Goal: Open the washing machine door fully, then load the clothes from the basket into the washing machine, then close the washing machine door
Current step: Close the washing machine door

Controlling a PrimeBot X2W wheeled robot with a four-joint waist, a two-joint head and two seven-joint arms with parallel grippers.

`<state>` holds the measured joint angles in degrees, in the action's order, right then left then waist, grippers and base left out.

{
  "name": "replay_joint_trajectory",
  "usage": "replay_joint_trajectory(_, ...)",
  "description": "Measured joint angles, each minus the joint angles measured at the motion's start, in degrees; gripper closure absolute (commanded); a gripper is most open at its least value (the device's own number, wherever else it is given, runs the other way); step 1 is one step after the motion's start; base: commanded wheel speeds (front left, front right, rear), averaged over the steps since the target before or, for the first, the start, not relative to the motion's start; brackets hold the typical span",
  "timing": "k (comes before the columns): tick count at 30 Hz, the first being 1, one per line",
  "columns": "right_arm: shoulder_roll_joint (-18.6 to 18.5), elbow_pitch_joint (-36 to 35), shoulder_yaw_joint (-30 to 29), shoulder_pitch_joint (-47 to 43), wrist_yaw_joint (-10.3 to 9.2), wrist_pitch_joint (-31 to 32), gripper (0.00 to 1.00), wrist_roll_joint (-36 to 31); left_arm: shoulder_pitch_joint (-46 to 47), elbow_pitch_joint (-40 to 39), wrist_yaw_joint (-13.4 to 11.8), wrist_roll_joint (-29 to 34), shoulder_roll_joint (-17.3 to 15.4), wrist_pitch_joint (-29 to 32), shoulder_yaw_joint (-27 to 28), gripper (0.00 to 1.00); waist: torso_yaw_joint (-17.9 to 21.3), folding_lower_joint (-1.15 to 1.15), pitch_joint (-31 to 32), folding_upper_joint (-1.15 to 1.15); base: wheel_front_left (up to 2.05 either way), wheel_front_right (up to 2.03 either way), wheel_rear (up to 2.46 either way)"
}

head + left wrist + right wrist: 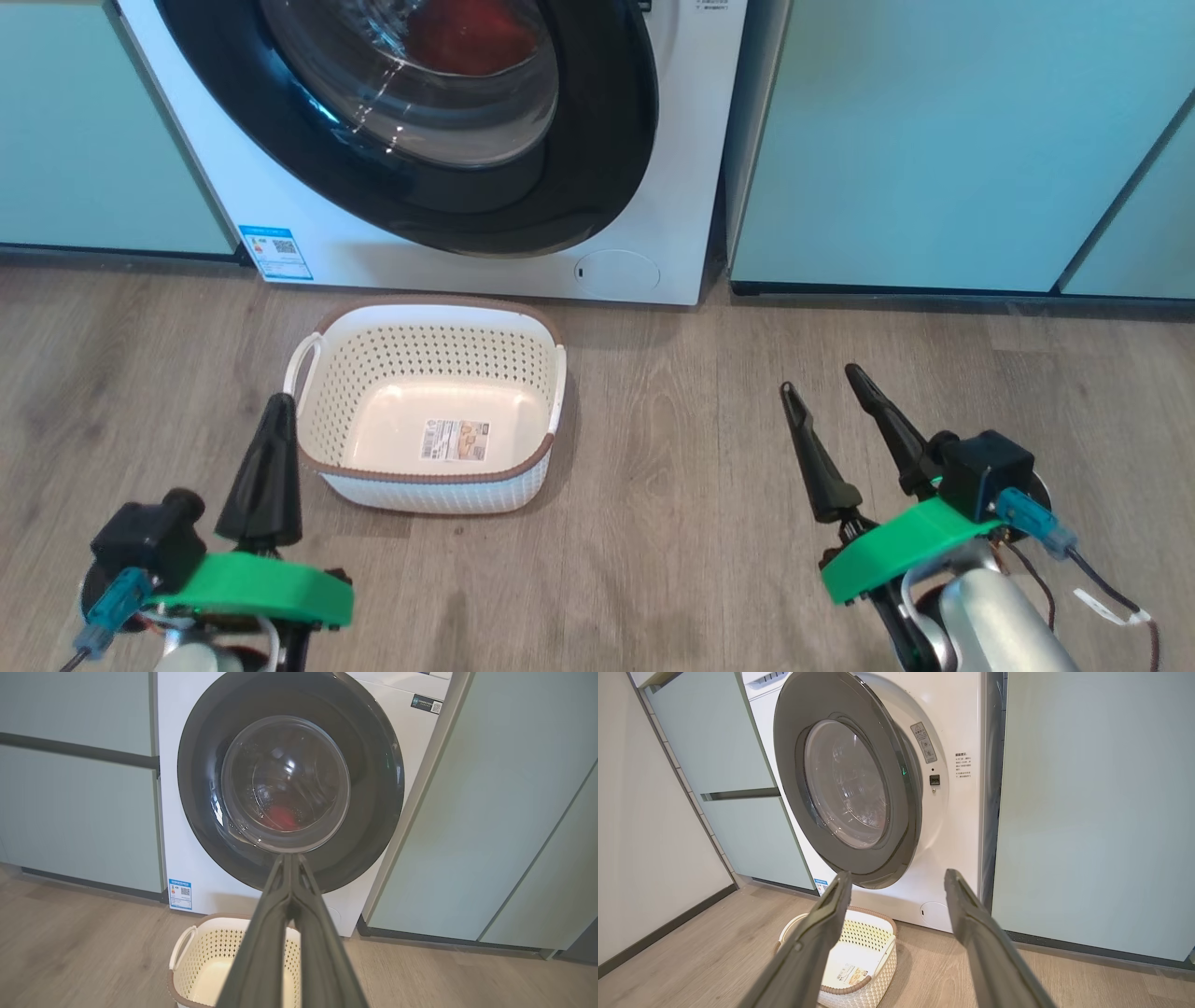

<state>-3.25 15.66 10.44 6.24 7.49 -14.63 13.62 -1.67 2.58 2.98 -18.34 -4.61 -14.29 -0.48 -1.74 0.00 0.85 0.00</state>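
Head view: the left gripper (pixel 278 406) has its fingers pressed together on nothing, and the right gripper (pixel 820 378) stands wide and empty. The washing machine door (pixel 597 140) is ahead of and above both. The clothes (pixel 467 37) lie behind its glass, inside the washing machine (pixel 691 187). The basket (pixel 425 478) sits empty on the floor (pixel 653 513), just beside the left gripper's tip on its inner side.

In the right wrist view the door (pixel 896 849) is ajar. Its free edge stands off the white front, ahead of the right gripper (pixel 896 882) and a little to its left, with the latch socket (pixel 934 780) uncovered.

The door looks rigid and hinged on the far side from the right gripper, so it should swing lightly and then need a firm push to latch. The black rim is glossy and probably slippery, so a pinch would likely slide. Pressing flat on the rim near the free edge seems best, off the bulging glass.

The basket lies below the door's lower rim and should not block the swing. The teal cabinet (pixel 934 140) stands close beyond the right gripper's outer side, leaving the arm little room there.
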Motion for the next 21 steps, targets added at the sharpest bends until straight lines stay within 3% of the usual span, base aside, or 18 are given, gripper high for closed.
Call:
replay_joint_trajectory(3, 0.0, -0.1, 0.2, 0.0, 0.0, 0.0, 0.0, 0.1, -0.2, -0.5, 1.6, 3.4, 1.0, 0.0, 1.6, 1.0, 0.3, 0.0, 0.2, 0.0, 0.0, 0.0, 0.0)
replay_joint_trajectory(9, 0.0, -0.2, 0.1, 0.0, 0.0, 0.0, 0.0, 0.1, -2.1, 0.7, 3.4, 3.7, 1.7, 0.0, 1.3, 1.0, 0.9, 0.0, 0.3, 0.0, 0.0, 0.0, 0.0)
replay_joint_trajectory(10, 0.0, -0.2, 0.1, 0.0, 0.0, 0.0, 0.0, 0.1, -2.1, 1.0, 3.4, 3.7, 1.7, 0.0, 0.7, 0.96, 1.0, 0.0, 0.3, 0.0, 0.0, 0.0, 0.0)
replay_joint_trajectory(13, 0.0, -0.4, -0.6, 0.0, 0.0, 0.0, 0.0, 0.1, -2.1, 1.0, 3.5, 3.7, 1.7, 0.0, 0.2, 0.44, 1.1, 0.0, 0.3, 0.0, 0.0, 0.0, 0.0)
replay_joint_trajectory(14, 0.0, -0.4, -1.0, 0.0, 0.0, 0.0, 0.0, 0.1, -2.1, 1.0, 3.5, 4.1, 1.7, 0.0, 0.0, 0.1, 1.1, 0.0, 0.2, 0.0, 0.0, 0.0, 0.0)
replay_joint_trajectory(15, 0.0, -0.5, -1.3, 0.0, 0.0, 0.0, 0.0, 0.1, -2.1, 1.1, 3.5, 4.7, 1.7, 0.0, -0.2, 0.0, 1.1, 0.0, 0.2, 0.0, 0.0, 0.0, 0.0)
replay_joint_trajectory(21, 0.0, -0.5, -1.8, 0.0, 0.0, 0.0, 0.0, 0.1, -2.1, 2.3, 3.5, 5.0, 1.7, 0.0, -1.4, 0.0, 1.2, 0.0, 0.0, 0.0, 0.0, 0.0, 0.0)
